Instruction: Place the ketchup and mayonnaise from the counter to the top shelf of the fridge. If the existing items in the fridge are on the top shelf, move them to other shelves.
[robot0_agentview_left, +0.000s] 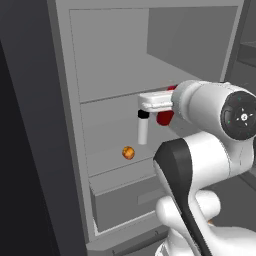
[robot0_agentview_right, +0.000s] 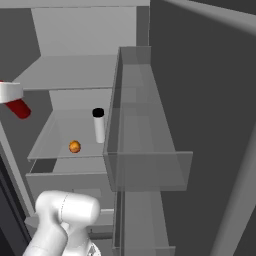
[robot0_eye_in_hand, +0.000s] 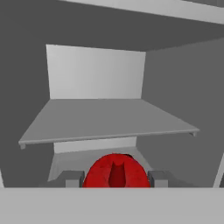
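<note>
The fridge (robot0_agentview_left: 65, 125) stands open, its pale grey interior facing the robot, with door bins (robot0_agentview_right: 150, 170) swung out at the right of the right base view. The top shelf (robot0_eye_in_hand: 105, 120) is a bare flat board, seen in the hand view just above and beyond the gripper. On a lower shelf (robot0_agentview_right: 57, 142) stand a white bottle with a black cap (robot0_agentview_right: 99, 126) and, near it but apart, the small orange ball (robot0_agentview_left: 128, 152). The gripper (robot0_eye_in_hand: 117, 178) is clenched on the ketchup (robot0_eye_in_hand: 116, 171), gripping the red bottle between its fingers (robot0_eye_in_hand: 72, 178) in front of the fridge opening, at about the height of the top shelf's edge and not resting on any shelf.
</note>
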